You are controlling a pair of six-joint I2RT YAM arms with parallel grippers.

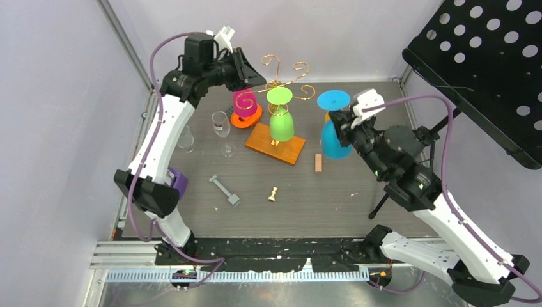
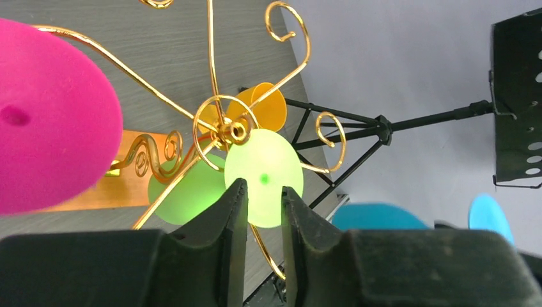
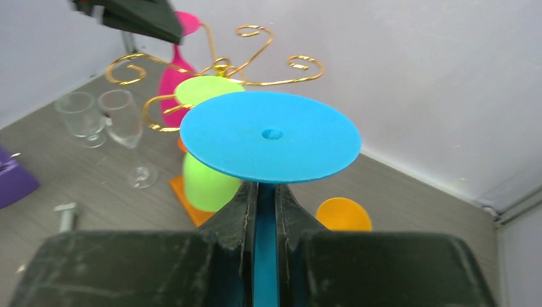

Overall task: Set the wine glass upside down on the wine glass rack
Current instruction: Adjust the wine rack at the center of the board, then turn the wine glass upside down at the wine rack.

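- Rack (image 2: 233,131): thin gold wire, metal-looking, polished and shiny.
- Base (image 1: 262,138): orange-brown wood, smooth, slight sheen.
- Green glass (image 1: 281,125): opaque, plastic-looking, smooth matt.
- Blue glass (image 3: 268,135): opaque, plastic-looking, smooth matt, small moulding dimple in the foot.
- Pink glass (image 2: 45,115): opaque, matt, same plastic look.
- Clear glasses (image 3: 124,115): transparent, glossy.
- Table (image 1: 358,179): grey wood-grain, matt.
- Panel (image 1: 492,77): black, perforated, matt, metal-looking.
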